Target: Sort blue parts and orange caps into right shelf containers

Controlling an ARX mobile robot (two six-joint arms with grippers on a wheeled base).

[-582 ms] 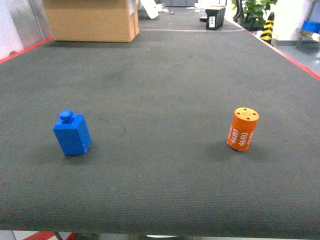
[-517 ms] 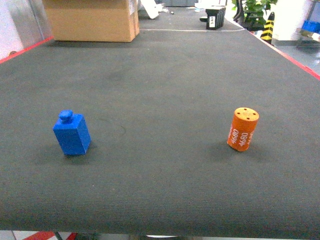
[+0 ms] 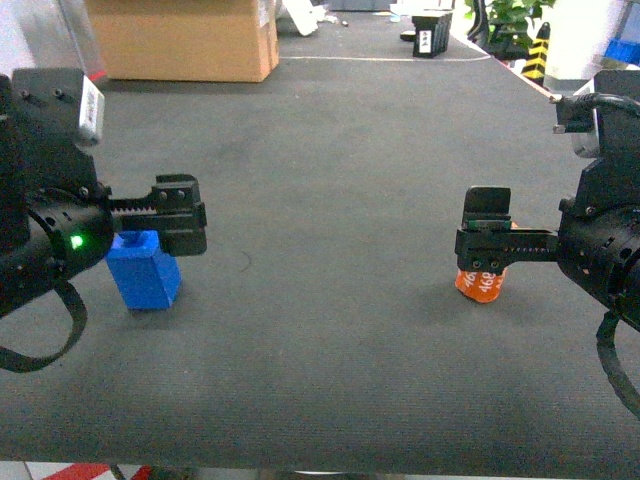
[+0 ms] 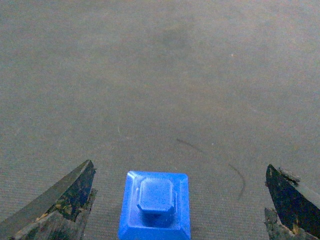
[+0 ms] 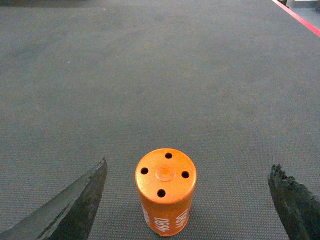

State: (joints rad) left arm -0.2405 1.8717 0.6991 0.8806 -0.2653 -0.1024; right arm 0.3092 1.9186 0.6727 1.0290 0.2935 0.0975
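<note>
A blue part (image 3: 145, 272), a square block with a knob on top, stands upright on the dark mat at the left. My left gripper (image 3: 130, 225) hangs over it, open. In the left wrist view the blue part (image 4: 156, 205) sits between the wide-apart fingers of the left gripper (image 4: 179, 165), touching neither. An orange cap (image 3: 480, 283) marked 4680 stands at the right. My right gripper (image 3: 548, 245) hovers open over it. The orange cap (image 5: 165, 197) stands free between the fingers of the right gripper (image 5: 189, 164). A scrap of blue on a metal frame (image 3: 624, 52) is too small to identify.
A cardboard box (image 3: 185, 40) stands at the table's far left. Red tape (image 3: 590, 118) marks the right edge. Beyond the far end are a black box (image 3: 430, 38), a plant (image 3: 505, 20) and a yellow-black post (image 3: 536, 55).
Both arms have come into the head view and now hang over the two objects. The blue part and the orange cap have not moved.
</note>
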